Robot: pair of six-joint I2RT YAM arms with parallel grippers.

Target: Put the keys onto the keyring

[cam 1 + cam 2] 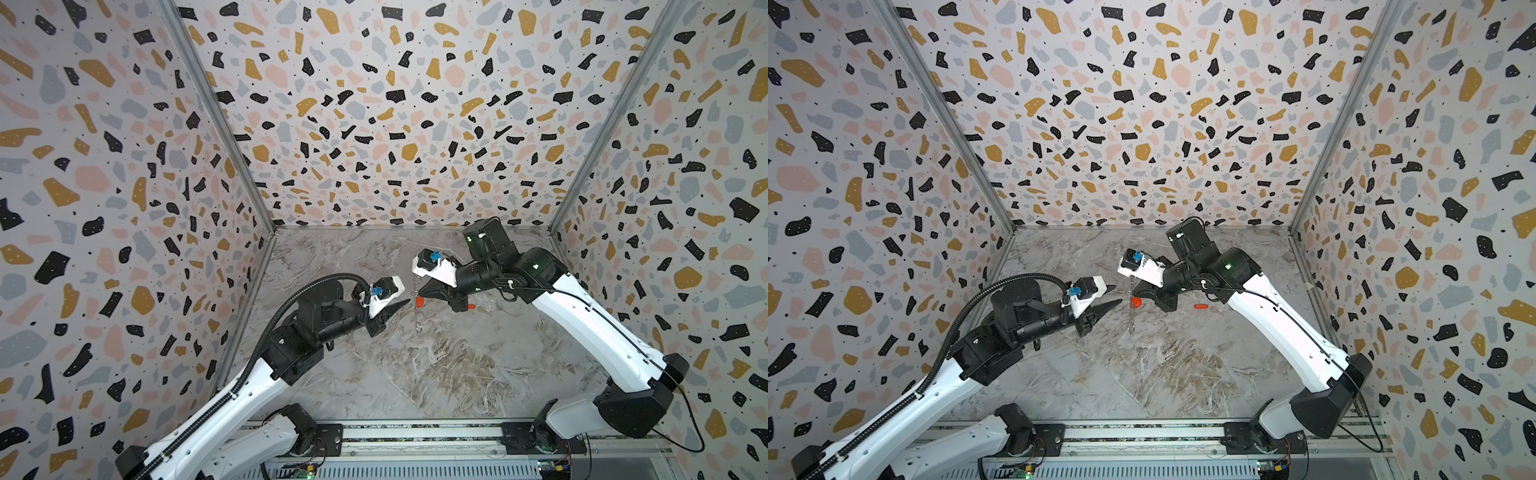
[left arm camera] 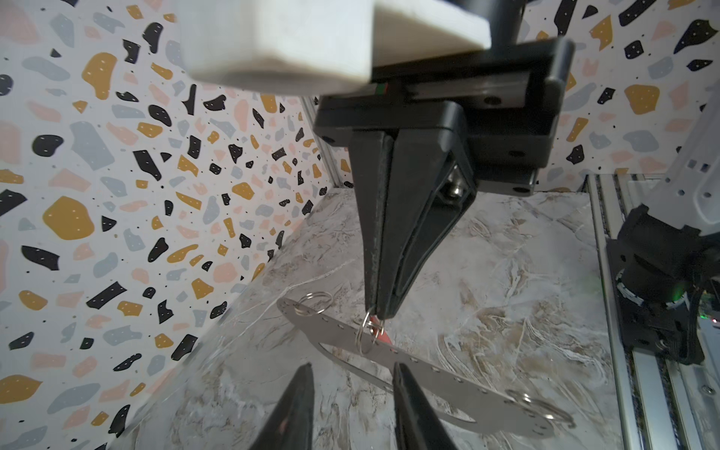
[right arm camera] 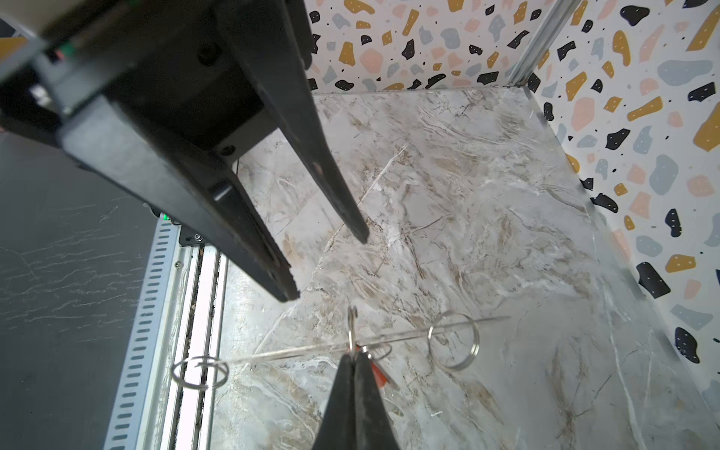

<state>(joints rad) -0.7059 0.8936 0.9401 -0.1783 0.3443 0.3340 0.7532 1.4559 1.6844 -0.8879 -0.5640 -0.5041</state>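
Your right gripper (image 2: 378,311) is pinching its fingers together on the small ring of a key (image 2: 381,332), whose red tag is dangling behind. The keyring (image 2: 335,324) is hanging from that ring, seemingly clear of the marble table (image 2: 506,272). Its long axis is running from the back wall toward the front rail, crosswise to both grippers. Your left gripper (image 1: 1118,294) is hovering just beside it with fingers apart, its arm reaching in low. The second key (image 1: 1200,306) is lying on the table beneath your right arm.

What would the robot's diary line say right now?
right tool: shut on red-tagged key, ring through keyring | left tool: open, empty, near keyring | second key: on table
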